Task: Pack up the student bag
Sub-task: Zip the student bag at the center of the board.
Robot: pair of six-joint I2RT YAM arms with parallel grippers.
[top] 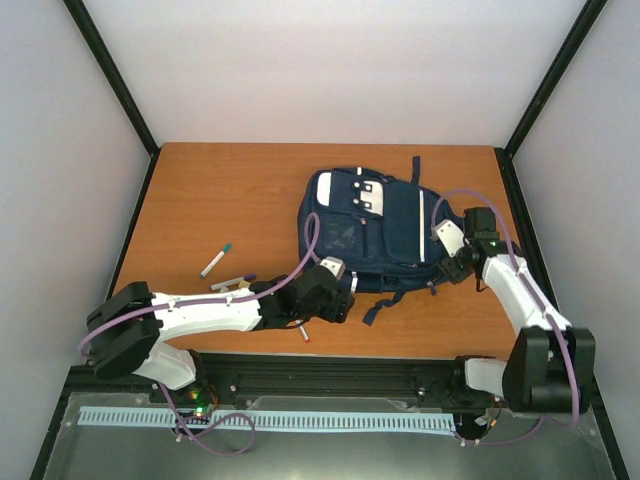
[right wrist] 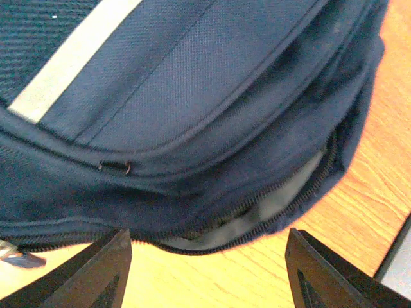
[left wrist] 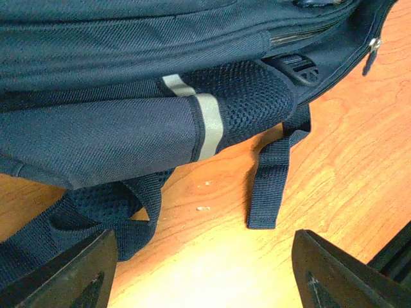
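Note:
The student bag, navy with white stripes and patches, lies flat right of the table's middle. My left gripper sits at its near left edge, open. In the left wrist view the bag fills the top, a loose strap lies on the wood, and nothing is between the fingers of the left gripper. My right gripper is at the bag's right edge, open. In the right wrist view a partly open zip shows grey lining just ahead of the empty right gripper.
A green-capped marker and a purple-capped pen lie left of the bag, beside my left arm. A red-tipped pen lies near the table's front edge. Black frame posts border the table on both sides.

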